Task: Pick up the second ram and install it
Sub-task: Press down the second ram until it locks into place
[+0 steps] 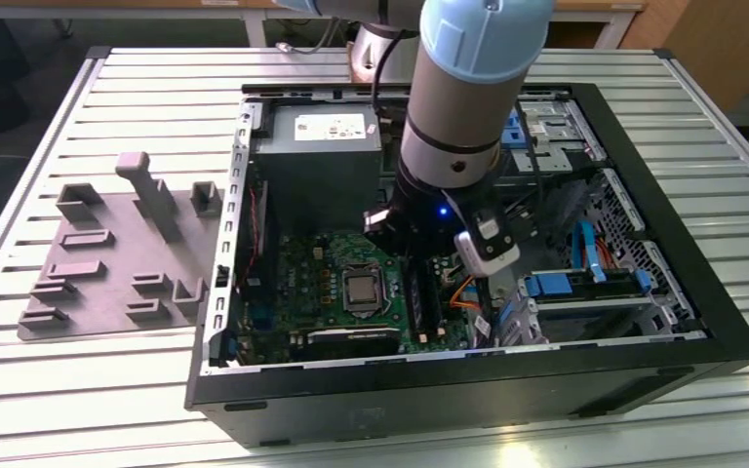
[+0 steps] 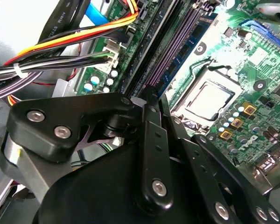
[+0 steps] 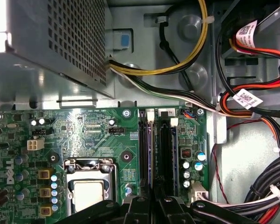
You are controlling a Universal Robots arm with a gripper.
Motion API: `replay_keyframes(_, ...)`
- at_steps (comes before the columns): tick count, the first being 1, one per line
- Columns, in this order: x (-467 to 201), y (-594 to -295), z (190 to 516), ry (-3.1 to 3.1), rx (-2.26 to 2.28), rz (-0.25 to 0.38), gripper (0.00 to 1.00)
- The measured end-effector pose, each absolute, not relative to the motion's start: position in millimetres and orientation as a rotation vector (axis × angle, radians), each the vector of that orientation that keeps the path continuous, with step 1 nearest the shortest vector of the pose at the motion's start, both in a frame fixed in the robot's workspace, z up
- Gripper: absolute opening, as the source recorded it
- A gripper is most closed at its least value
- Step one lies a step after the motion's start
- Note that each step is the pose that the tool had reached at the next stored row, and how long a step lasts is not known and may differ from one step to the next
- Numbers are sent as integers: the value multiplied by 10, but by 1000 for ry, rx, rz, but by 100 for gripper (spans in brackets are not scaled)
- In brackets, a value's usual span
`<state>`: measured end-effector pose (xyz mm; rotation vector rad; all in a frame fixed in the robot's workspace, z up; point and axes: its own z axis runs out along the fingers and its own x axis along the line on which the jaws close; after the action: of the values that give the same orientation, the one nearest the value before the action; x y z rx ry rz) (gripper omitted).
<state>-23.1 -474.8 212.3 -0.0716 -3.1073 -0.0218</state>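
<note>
Arm (image 1: pixel 459 97) plunging straight down from above into the open computer case (image 1: pixel 687 322), its pale blue sleeve and grey cylinder upright, wrist sunk among the cables just to the exterior view's right of the processor socket (image 1: pixel 363 291). Gripper (image 2: pixel 151 95) is right on the memory slots (image 3: pixel 164 154), matte black linkage bars studded with round silver screw heads. The fingers (image 2: pixel 148 112) are drawn narrow, nearly together, tips down at the near end of the long slots; whether they pinch anything I cannot tell. The second ram (image 2: pixel 184 49) looks to be the thin blue-green strip with dark chips running along the slot row on the socket's side, one end reaching the fingertips in the second wrist view. Green motherboard (image 3: pixel 93 130) glossy, dotted with round capacitors; the socket is a square metal frame. A perforated grey metal box (image 3: pixel 60 42) sits beside it, with bundled yellow, red and black cables (image 3: pixel 252 98) tied off. Outside on the ribbed metal surface (image 1: pixel 153 78) lies a grey moulded tray (image 1: pixel 101 253).
</note>
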Motion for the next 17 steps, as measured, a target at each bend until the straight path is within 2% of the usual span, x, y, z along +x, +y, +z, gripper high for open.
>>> replay_keyframes(17, -231, -4748, 2100, -3107, -75, -23, 14)
